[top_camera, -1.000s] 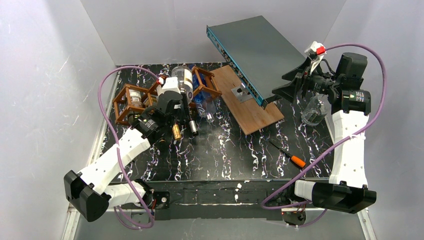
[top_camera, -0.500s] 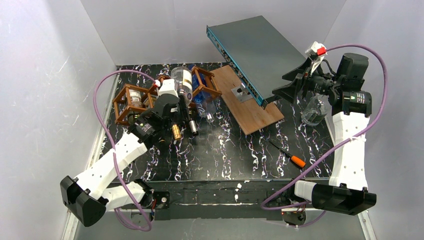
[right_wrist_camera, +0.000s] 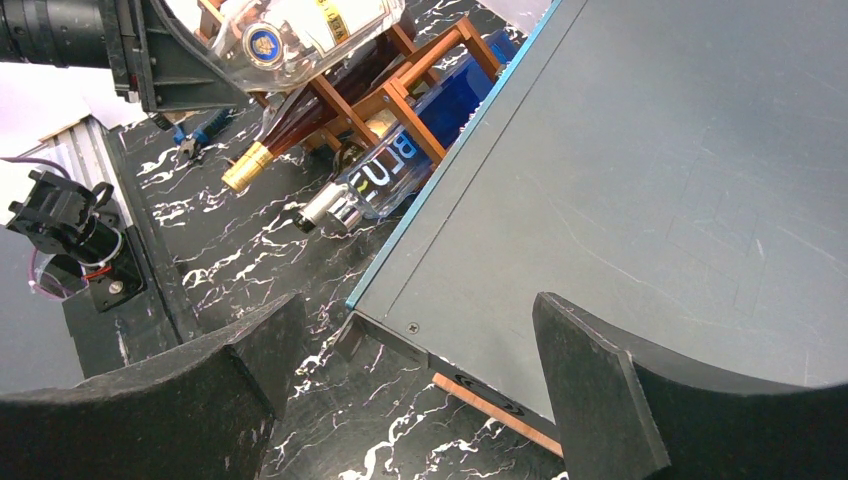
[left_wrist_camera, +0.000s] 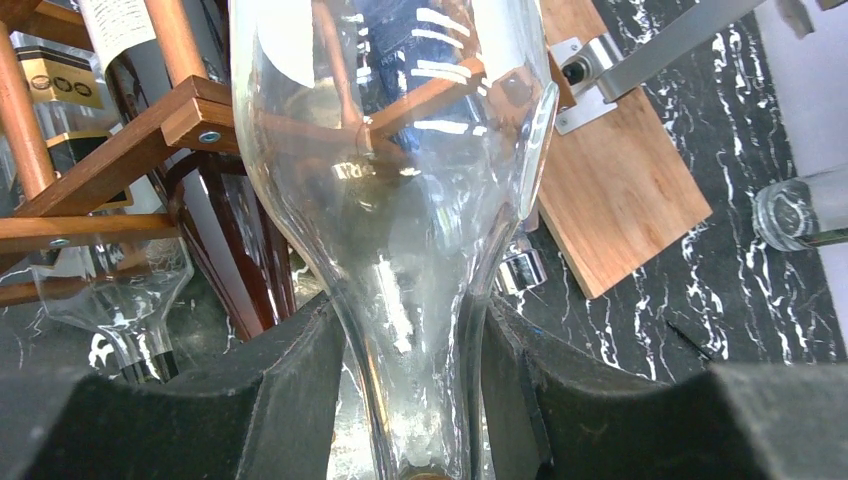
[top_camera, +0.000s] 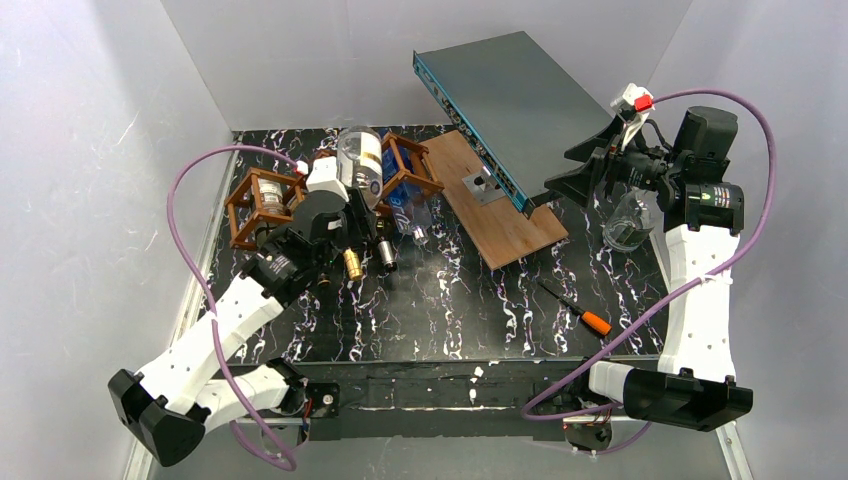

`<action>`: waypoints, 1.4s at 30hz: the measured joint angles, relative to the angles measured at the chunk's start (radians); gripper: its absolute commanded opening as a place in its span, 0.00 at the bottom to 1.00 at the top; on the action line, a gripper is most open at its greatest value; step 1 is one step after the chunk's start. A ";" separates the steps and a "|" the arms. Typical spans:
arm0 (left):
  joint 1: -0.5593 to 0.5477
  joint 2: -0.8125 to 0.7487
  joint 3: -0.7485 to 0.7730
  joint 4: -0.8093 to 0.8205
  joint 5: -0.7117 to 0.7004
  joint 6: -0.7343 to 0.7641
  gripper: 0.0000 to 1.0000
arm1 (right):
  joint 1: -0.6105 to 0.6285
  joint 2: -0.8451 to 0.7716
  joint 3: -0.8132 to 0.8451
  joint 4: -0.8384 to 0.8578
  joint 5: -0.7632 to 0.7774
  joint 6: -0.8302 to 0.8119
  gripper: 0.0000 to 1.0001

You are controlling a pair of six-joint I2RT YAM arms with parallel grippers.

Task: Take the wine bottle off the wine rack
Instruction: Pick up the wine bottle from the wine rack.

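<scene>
The reddish-brown lattice wine rack stands at the table's back left, with bottles lying in its cells. My left gripper is shut on the neck of a clear glass wine bottle and holds it tilted above the rack's top. In the left wrist view the clear bottle fills the middle, its neck squeezed between my black fingers, with the rack's bars behind it. My right gripper is open and empty at the back right, over the grey case. The right wrist view shows the rack and the lifted bottle far off.
A grey flat case leans at the back. A brown board with a metal fitting lies beside it. A clear glass stands at the right. An orange-handled screwdriver lies front right. A blue bottle and a gold-capped bottle stick out of the rack.
My left arm has drawn back and up, and the clear bottle has risen and tilted further off the rack. The right arm has not moved.
</scene>
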 measured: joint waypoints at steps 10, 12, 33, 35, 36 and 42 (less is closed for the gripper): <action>0.000 -0.066 -0.032 -0.009 0.102 -0.060 0.00 | 0.000 0.000 0.000 0.000 0.000 0.002 0.93; 0.000 -0.074 -0.032 -0.021 0.127 -0.075 0.00 | 0.000 0.000 0.000 0.000 0.000 0.003 0.93; 0.000 -0.221 -0.119 -0.023 0.352 -0.249 0.00 | 0.000 -0.035 0.000 0.000 -0.022 0.011 0.93; 0.000 -0.238 -0.131 -0.023 0.361 -0.269 0.00 | 0.000 -0.036 0.000 0.000 -0.023 0.014 0.93; 0.000 -0.246 -0.135 -0.027 0.367 -0.279 0.00 | 0.000 -0.036 0.000 0.000 -0.023 0.014 0.93; 0.000 -0.283 -0.154 -0.035 0.430 -0.321 0.00 | 0.000 -0.045 -0.013 -0.001 -0.023 0.017 0.93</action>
